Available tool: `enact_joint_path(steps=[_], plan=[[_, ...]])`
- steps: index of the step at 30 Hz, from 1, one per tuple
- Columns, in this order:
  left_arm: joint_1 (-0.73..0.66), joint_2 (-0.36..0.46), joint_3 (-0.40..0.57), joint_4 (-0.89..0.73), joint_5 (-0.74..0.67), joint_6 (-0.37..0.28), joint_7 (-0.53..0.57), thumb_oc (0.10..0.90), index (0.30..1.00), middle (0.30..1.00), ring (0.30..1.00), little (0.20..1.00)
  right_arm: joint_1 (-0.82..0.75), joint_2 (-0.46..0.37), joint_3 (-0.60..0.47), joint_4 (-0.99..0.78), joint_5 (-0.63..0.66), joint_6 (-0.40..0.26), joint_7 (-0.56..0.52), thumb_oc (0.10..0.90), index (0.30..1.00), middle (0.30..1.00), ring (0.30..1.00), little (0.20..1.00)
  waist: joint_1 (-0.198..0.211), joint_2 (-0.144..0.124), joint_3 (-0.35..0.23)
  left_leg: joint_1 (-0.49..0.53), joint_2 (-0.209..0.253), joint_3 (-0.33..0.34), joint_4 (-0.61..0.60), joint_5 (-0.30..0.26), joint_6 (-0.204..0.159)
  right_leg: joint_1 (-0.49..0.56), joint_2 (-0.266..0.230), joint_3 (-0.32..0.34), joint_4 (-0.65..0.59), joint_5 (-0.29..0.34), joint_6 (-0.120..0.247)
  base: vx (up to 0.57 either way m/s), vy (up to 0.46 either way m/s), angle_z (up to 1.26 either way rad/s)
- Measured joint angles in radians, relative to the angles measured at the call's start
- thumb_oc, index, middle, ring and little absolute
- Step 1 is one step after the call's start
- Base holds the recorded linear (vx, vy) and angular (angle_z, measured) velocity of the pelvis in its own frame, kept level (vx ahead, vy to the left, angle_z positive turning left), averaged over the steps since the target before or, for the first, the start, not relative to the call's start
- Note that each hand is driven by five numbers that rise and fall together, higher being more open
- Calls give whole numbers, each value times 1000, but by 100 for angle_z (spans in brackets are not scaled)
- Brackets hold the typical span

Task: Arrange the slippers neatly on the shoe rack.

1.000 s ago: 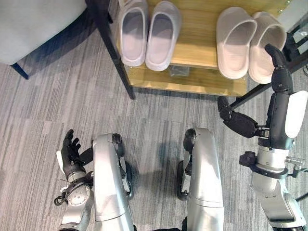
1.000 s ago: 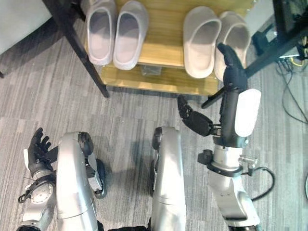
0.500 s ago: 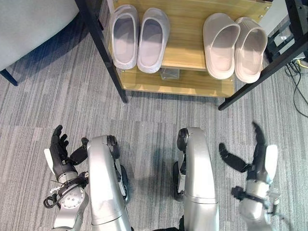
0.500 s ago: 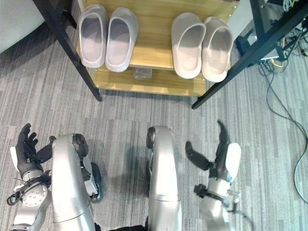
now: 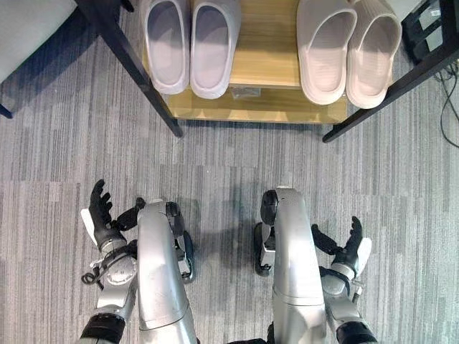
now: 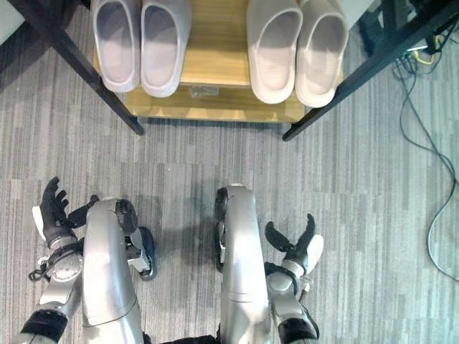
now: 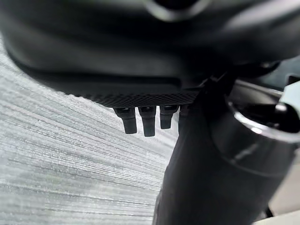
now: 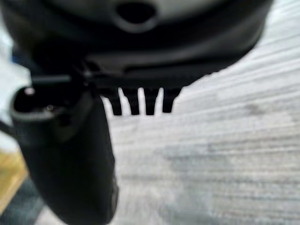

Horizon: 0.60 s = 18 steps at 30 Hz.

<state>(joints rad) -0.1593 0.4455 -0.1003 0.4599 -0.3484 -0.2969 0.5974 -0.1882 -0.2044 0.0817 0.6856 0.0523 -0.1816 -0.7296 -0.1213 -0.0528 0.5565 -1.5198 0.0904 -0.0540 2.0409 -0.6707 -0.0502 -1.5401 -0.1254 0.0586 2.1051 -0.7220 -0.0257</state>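
Two pairs of slippers rest side by side on the wooden shoe rack (image 5: 265, 64): a pale lilac pair (image 5: 190, 43) at its left and a cream pair (image 5: 348, 46) at its right, toes pointing away from me. My left hand (image 5: 100, 215) hangs low at the left over the carpet, fingers straight and empty. At the lower right my right hand (image 5: 350, 244) is down by my side, also open with nothing in it. Both hands are far from the rack.
Black metal legs of the rack (image 5: 133, 64) slant down at left and right (image 5: 391, 93). A small clear item (image 5: 246, 92) lies on the rack's lower shelf. Cables (image 6: 423, 107) trail on the grey carpet at the right. A pale seat (image 5: 29, 29) sits at the upper left.
My right hand has dropped from beside the cream slippers down to my side. The camera has shifted, so the rack sits higher in view. The left hand stays put.
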Motion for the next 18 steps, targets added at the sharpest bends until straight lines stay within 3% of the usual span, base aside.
enact_joint_path(steps=[3,6,7,10,12,16,17,18], plan=[[-33,7,-14,69,17,21,-31,800,900,900,900,900,-53,-23,29,61,-9,5,34,800,900,900,900,900,16,22,-9,40,17,-1,-136,43,6,47,2,-32,-148,50,-3,46,45,-10],[-35,-11,-18,83,14,24,-62,800,900,900,900,900,-63,-27,34,127,-25,21,82,800,900,900,900,900,31,39,-16,173,35,20,-333,91,17,184,5,-56,-352,104,-6,65,-2,-5],[-7,-30,-26,82,15,16,-71,800,900,900,900,900,-30,-33,48,142,-34,26,91,800,900,900,900,900,27,55,-82,201,38,24,-405,107,17,217,6,-68,-426,119,-4,89,-5,-3],[18,-47,-68,113,20,11,-102,800,900,900,900,900,2,-27,68,240,-53,24,123,800,900,900,900,900,25,62,-164,321,60,51,-524,125,11,332,9,-82,-549,141,-2,89,-34,-11],[28,-68,-117,180,42,9,-133,800,900,900,900,900,28,-11,99,341,-52,37,160,800,900,900,900,900,19,55,-267,433,67,70,-642,141,8,435,18,-89,-662,157,0,97,-46,-11],[41,-111,-139,287,76,9,-184,800,900,900,900,900,79,-10,114,372,-54,45,209,800,900,900,900,900,-6,35,-314,627,65,94,-824,184,1,621,22,-104,-831,189,1,180,-18,-2],[61,-139,-149,370,80,20,-201,800,900,900,900,900,101,-9,117,404,-68,46,228,800,900,900,900,900,-16,18,-335,752,65,113,-949,223,-8,730,33,-100,-942,229,10,189,-11,-17],[70,-146,-155,389,81,24,-206,800,900,900,900,900,108,-10,118,410,-71,47,232,800,900,900,900,900,-19,15,-339,793,66,117,-991,241,-4,770,33,-109,-983,246,6,282,-19,-13]])
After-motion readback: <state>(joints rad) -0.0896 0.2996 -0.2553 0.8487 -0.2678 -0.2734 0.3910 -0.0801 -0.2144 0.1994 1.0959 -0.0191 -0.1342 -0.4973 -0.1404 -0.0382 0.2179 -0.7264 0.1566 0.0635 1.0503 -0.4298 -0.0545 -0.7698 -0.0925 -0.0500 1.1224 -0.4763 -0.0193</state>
